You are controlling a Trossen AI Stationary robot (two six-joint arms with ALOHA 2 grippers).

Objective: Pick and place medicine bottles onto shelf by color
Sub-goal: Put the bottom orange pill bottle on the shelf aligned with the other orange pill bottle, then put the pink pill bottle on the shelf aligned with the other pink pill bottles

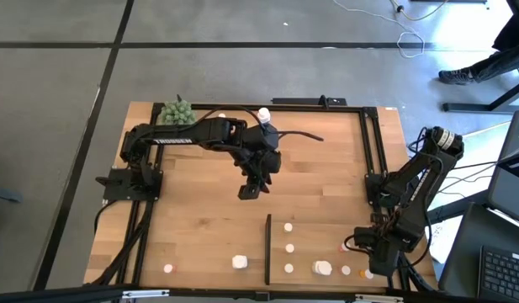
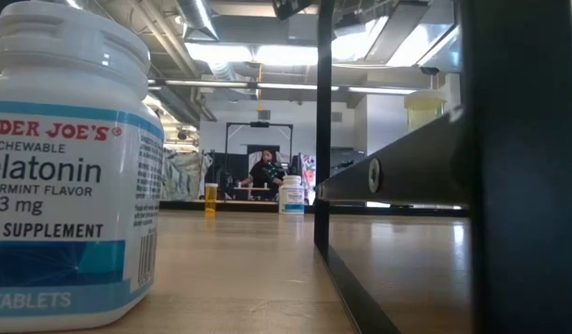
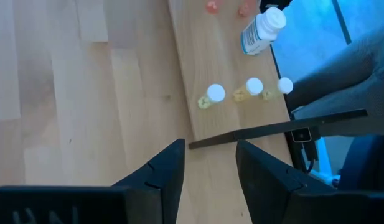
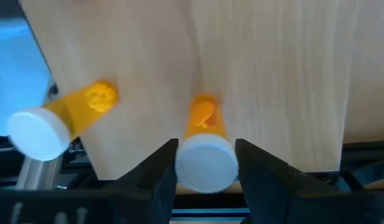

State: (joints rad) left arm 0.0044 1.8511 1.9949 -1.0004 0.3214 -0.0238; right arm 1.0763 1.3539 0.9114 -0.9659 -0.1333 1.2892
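The shelf (image 1: 326, 240) is a pale wood panel at the near right, with a black strip (image 1: 268, 248) along its left side. Small white-capped bottles (image 1: 289, 248) and a chunkier white bottle (image 1: 323, 268) stand on it. My right gripper (image 4: 206, 148) points down at the shelf's near right edge (image 1: 366, 269), shut on an orange bottle (image 4: 204, 118). A second orange bottle (image 4: 61, 121) stands beside it. My left gripper (image 1: 252, 187) hangs open and empty over the table's middle; it also shows in the left wrist view (image 3: 210, 149). My right gripper pinches the orange bottle's white cap (image 4: 205, 165) between its two fingers, one on each side. The fingers come from above, pointing down. The bottle is upright below them. I cannot tell whether its foot rests on the shelf.
A chunky white bottle (image 1: 239, 262) and a small one (image 1: 168, 268) stand left of the strip. Two more bottles (image 1: 264, 115) stand at the far edge beside a green plant ball (image 1: 177, 110). Black frame rails (image 1: 373, 151) run around the table.
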